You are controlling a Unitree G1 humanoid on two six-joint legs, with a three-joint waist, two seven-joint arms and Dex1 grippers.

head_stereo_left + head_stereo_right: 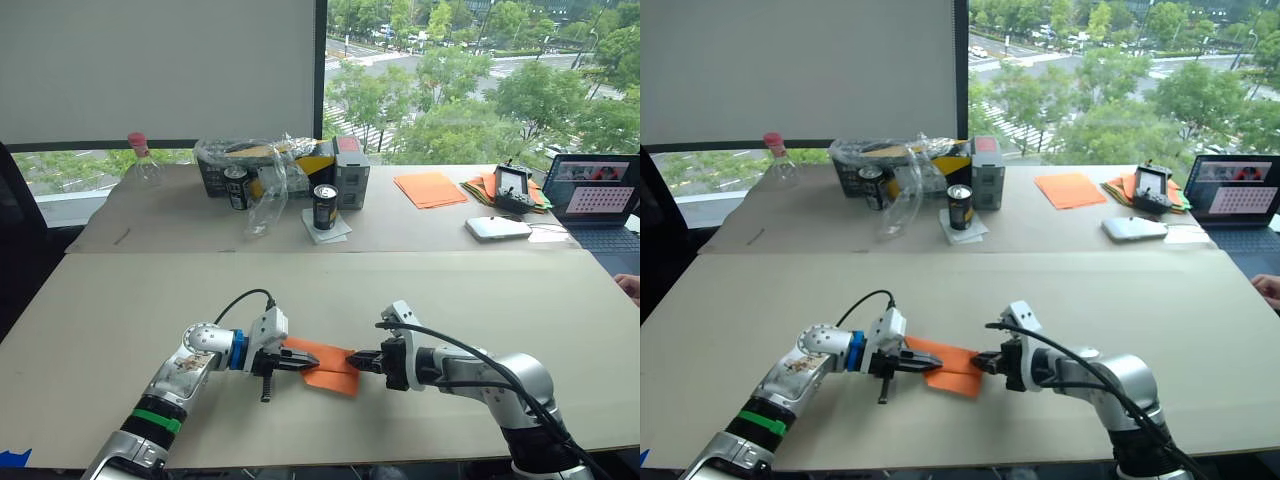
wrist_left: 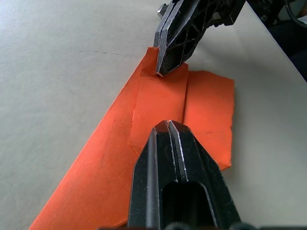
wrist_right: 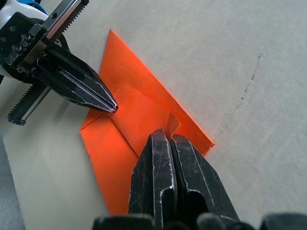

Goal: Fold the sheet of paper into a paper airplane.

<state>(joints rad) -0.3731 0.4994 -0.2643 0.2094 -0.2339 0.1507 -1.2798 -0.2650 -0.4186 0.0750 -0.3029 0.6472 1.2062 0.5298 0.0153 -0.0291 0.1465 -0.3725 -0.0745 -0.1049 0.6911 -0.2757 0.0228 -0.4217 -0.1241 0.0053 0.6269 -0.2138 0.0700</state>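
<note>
The sheet of paper [image 1: 332,376] is bright orange, folded into layered flaps, and lies flat on the near table between my two grippers. My left gripper [image 1: 312,365] is shut, and its tip rests on the paper's left part [image 2: 158,100]. From the other side my right gripper [image 1: 352,358] meets it, also shut, with its tip on the edge of a folded flap [image 3: 139,110]. The left wrist view has the left gripper [image 2: 168,124] pressing a crease, with the right fingertips [image 2: 168,57] at the far corner. The flap's edge sits between the right gripper's fingers, and no paper between the left's.
On the far table stand a neat orange stack [image 1: 428,188], a mixed paper pile [image 1: 480,188], two cans [image 1: 325,207], a plastic-wrapped box [image 1: 270,165], a bottle [image 1: 140,160], a white device [image 1: 497,228] and a laptop [image 1: 600,195]. A person's hand [image 1: 630,288] shows at the right edge.
</note>
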